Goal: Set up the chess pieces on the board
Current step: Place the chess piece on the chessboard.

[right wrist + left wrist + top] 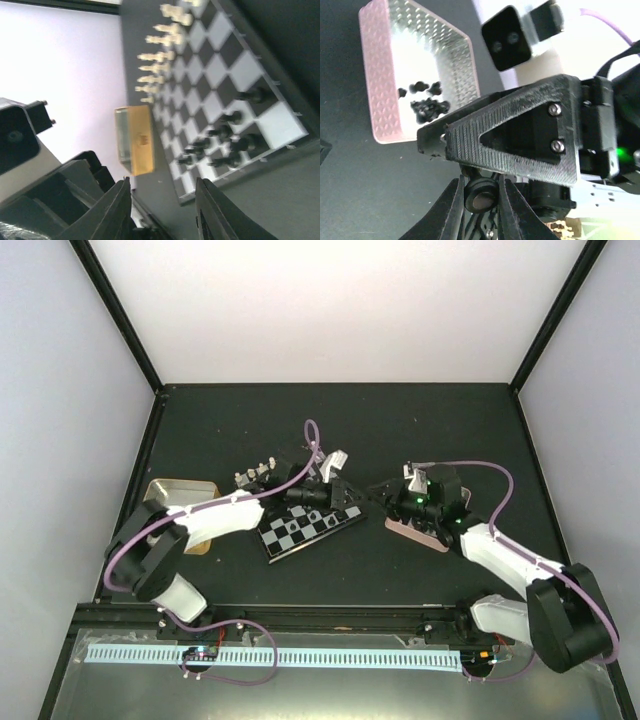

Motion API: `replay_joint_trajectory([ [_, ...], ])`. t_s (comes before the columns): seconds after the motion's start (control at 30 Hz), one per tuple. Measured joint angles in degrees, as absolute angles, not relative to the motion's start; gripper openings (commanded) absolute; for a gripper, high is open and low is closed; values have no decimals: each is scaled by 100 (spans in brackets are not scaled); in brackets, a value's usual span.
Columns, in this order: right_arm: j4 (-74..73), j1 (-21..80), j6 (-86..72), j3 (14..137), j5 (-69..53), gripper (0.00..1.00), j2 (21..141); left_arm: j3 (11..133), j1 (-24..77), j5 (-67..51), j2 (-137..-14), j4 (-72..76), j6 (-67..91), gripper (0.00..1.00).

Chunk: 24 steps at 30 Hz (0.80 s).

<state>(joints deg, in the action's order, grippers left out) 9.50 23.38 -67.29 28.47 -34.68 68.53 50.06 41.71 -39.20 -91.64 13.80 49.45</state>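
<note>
In the left wrist view my left gripper (480,186) is shut on a black chess piece (481,196), whose round base faces the camera. One finger (520,135) of the right gripper stands just above it. My right gripper (162,187) is open with nothing between its fingers. From above, the left gripper (340,490) and the right gripper (378,492) meet tip to tip off the right corner of the board (290,540). Several white pieces (157,55) line the board's (200,65) far edge. Several black pieces (225,132) stand near its other edge.
A pink-rimmed metal tray (380,90) holds several loose black pieces (427,102); from above it lies under the right arm (415,533). A tan-rimmed tray (175,490) sits left of the board and also shows in the right wrist view (137,140).
</note>
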Motion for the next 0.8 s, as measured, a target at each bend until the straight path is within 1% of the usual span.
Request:
replay_joint_trajectory([
  [0.17, 1990, 2373, -7317, 2687, -3824, 39, 6462, 4768, 4171, -3817, -8265, 1455, 4805, 11],
  [0.37, 3837, 2412, -8313, 2410, -4244, 39, 6396, 4425, 4171, -3732, -7371, 1861, 4803, 12],
  [0.47, 4517, 2565, -8678, 2410, -4401, 36, 6377, 4303, 4171, -3684, -7041, 2084, 4818, 12],
  [0.6, 4936, 2749, -8923, 2440, -4440, 32, 6217, 4239, 4171, -3647, -6807, 2300, 4869, 12],
  [0.8, 5006, 2808, -8989, 2440, -4497, 30, 5850, 4119, 4171, -3594, -6650, 2567, 4995, 12],
])
